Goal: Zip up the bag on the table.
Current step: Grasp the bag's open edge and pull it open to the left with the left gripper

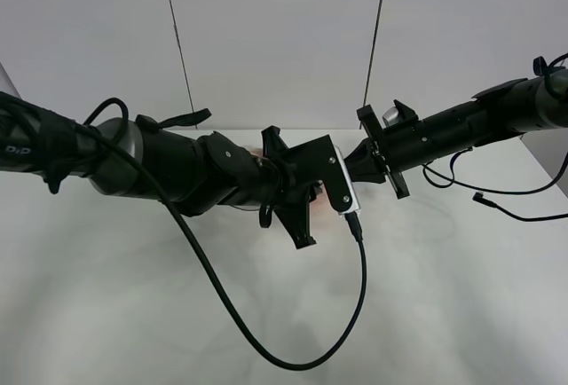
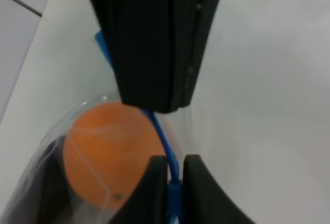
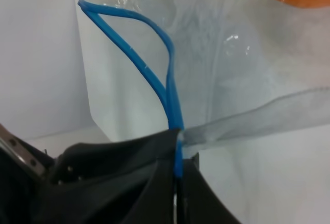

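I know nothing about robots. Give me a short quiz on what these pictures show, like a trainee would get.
1. True or false: the fruit in the bag is orange.
2. What does the right gripper pinch? A the blue zip strip, B the fruit, C nothing.
3. Fill in: past that gripper the strip forks in two, so that stretch is ____.
Key: 1 true; 2 A; 3 open.
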You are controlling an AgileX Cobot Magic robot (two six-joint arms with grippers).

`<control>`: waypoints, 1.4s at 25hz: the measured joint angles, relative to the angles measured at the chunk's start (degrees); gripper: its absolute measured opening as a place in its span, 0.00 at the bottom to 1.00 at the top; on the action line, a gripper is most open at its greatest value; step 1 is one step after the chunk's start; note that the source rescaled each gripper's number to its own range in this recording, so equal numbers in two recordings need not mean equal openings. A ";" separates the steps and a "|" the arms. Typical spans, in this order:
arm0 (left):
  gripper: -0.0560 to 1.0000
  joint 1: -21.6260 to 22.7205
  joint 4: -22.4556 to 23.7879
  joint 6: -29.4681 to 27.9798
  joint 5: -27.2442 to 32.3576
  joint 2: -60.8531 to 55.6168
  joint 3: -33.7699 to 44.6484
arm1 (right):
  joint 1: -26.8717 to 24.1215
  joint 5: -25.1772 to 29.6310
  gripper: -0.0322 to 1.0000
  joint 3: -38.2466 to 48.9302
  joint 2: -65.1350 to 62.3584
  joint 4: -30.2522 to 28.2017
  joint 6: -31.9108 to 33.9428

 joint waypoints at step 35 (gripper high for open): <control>0.05 26.23 0.39 10.76 2.82 0.00 -0.01 | 0.00 -0.11 0.03 -0.19 0.00 2.27 0.00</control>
